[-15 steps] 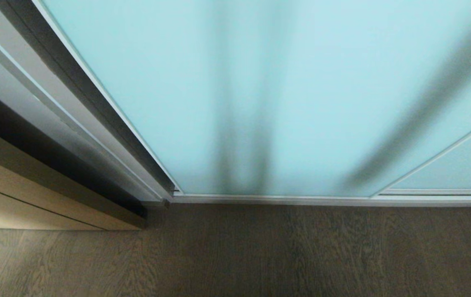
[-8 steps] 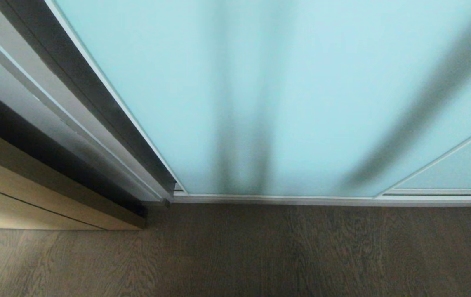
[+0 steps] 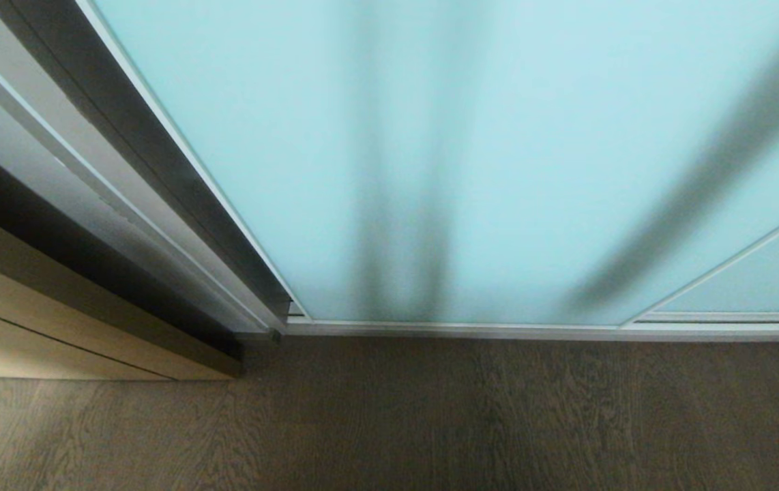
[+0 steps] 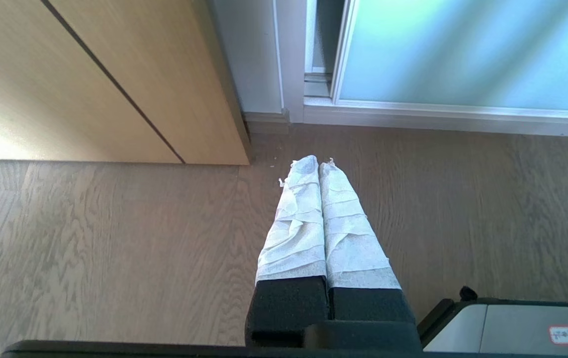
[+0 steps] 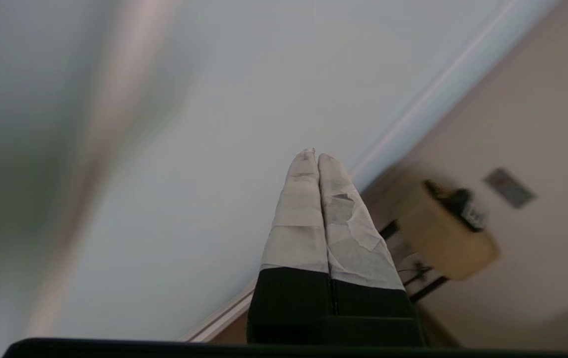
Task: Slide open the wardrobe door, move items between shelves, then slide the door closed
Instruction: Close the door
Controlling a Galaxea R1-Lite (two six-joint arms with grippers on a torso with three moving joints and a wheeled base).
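The sliding wardrobe door (image 3: 498, 157) is a frosted aqua glass panel in a slim silver frame and fills most of the head view. Its left edge stands a narrow dark gap away from the grey jamb (image 3: 89, 184). Neither arm shows in the head view. My right gripper (image 5: 316, 153) is shut and empty, its taped fingers pointing along the pale glass of the door (image 5: 214, 124). My left gripper (image 4: 319, 161) is shut and empty, hanging over the wood floor near the door's lower corner (image 4: 336, 97). The items and the shelves are hidden behind the door.
A light wooden cabinet (image 3: 55, 327) stands left of the wardrobe, close to the left gripper (image 4: 90, 74). A second glass panel (image 3: 758, 286) overlaps at the right. A tan round object on dark legs (image 5: 443, 238) stands beyond the right gripper. Grey-brown wood floor (image 3: 430, 423) runs along the track.
The door's left edge has slid a little to the right since a second ago, widening the dark gap at the jamb; it has hardly moved in the last half second.
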